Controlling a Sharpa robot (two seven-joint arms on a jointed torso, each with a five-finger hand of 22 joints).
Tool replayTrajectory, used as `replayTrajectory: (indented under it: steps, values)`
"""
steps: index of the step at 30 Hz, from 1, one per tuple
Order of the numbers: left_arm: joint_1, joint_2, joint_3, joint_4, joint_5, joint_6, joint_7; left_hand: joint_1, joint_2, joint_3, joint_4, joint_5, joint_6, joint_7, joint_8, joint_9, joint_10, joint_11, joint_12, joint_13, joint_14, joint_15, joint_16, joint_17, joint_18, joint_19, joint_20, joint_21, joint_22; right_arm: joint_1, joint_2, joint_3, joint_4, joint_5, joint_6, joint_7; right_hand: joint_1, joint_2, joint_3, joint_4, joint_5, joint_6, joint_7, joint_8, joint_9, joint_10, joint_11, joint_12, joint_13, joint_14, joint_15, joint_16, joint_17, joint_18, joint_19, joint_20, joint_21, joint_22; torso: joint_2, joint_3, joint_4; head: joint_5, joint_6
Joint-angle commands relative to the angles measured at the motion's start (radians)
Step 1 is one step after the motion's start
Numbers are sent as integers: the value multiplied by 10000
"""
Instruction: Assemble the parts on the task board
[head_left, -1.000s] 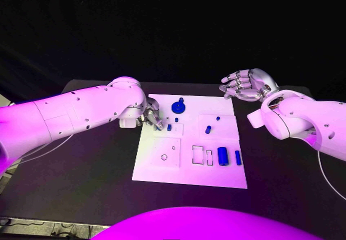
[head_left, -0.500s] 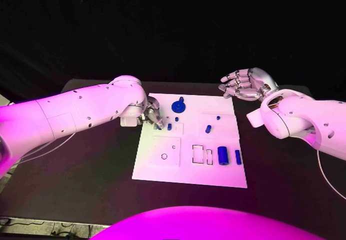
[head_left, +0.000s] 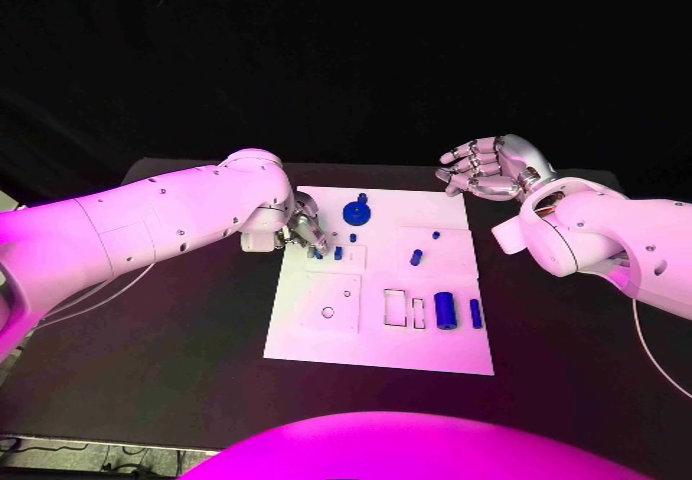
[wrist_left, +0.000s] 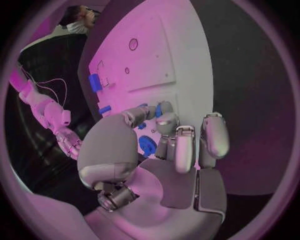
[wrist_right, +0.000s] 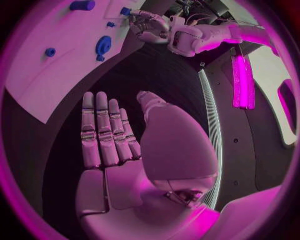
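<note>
The white task board (head_left: 375, 335) lies mid-table. My left hand (head_left: 303, 232) hovers over its far left part and pinches a small blue peg (wrist_left: 164, 108) between thumb and fingertips, low over the board. Just beside it are two more small blue pegs (head_left: 338, 254) (head_left: 352, 238) and a blue gear (head_left: 356, 212). A short blue piece (head_left: 417, 258) and a blue dot (head_left: 436, 236) sit on the right half. A thick blue cylinder (head_left: 446, 312) and a thin blue bar (head_left: 476, 314) lie near the rectangular slots. My right hand (head_left: 490, 168) floats open, empty, beyond the board's far right corner.
The black table (head_left: 159, 340) surrounds the board, with bare room on the left and in front. The near left of the board (head_left: 329, 313) shows only small holes and outlines. My right forearm (head_left: 591, 240) hangs over the table's right side.
My left hand's fingers have edged slightly over the board's far left part. The right hand has stayed where it was.
</note>
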Motion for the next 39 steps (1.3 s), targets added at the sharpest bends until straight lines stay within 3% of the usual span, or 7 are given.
replayTrajectory:
  steps: [1, 10, 29, 39]
  values:
    - [-107, 72, -60, -41, 147, -78, -59, -49, 79, 1563, -1650, -5, 6, -57, -23, 13, 77, -9, 59, 14, 1020, -58, 6, 2506, -50, 45, -11, 44, 4, -5, 5, 2, 12, -81, 70, 129, 15, -81, 44, -8, 45, -13, 400, 41, -9, 66, 2, -44, -9, -31, 3, -35, -10, 46, -51, 23, -27, -9, -9, 3, 6, 0, -11]
    - [-107, 84, -60, -79, 174, -47, -133, -145, 140, 1305, -1556, -88, 65, -97, -21, 26, 155, -33, 119, 129, 1025, -75, 15, 2526, -56, 57, 6, 33, 15, -5, 16, 2, 2, -81, 86, 128, 15, -81, 44, -8, 45, -13, 400, 41, -9, 66, 2, -44, -9, -31, 3, -35, -10, 46, -51, 23, -27, -9, -8, 1, 3, -7, -11]
    - [-107, 47, -61, 15, 8, -107, -137, -366, -317, 389, -1284, -108, 53, -182, -97, 45, 143, -87, 15, 78, 1015, -118, -3, 2488, -57, 51, 82, -35, -12, -9, 25, 2, -17, -79, 155, 85, 22, -94, 59, -16, 50, -25, 403, 45, -29, 67, 6, -50, -72, -29, 7, -69, -31, 47, -58, 28, -24, -72, -11, -7, 11, -15, -11]
    - [-108, 4, -62, 31, -63, -117, -130, -610, -581, -697, -544, -233, 194, -228, -203, -17, 107, -118, -32, 87, 1009, -145, -14, 2466, -54, 62, 112, -91, -40, -17, 24, 2, -22, -75, 144, 92, 17, -99, 59, -15, 49, -34, 407, 43, -36, 61, 11, -54, -90, -35, 11, -83, -38, 46, -63, 31, -25, -90, -10, -9, 8, -5, -11]
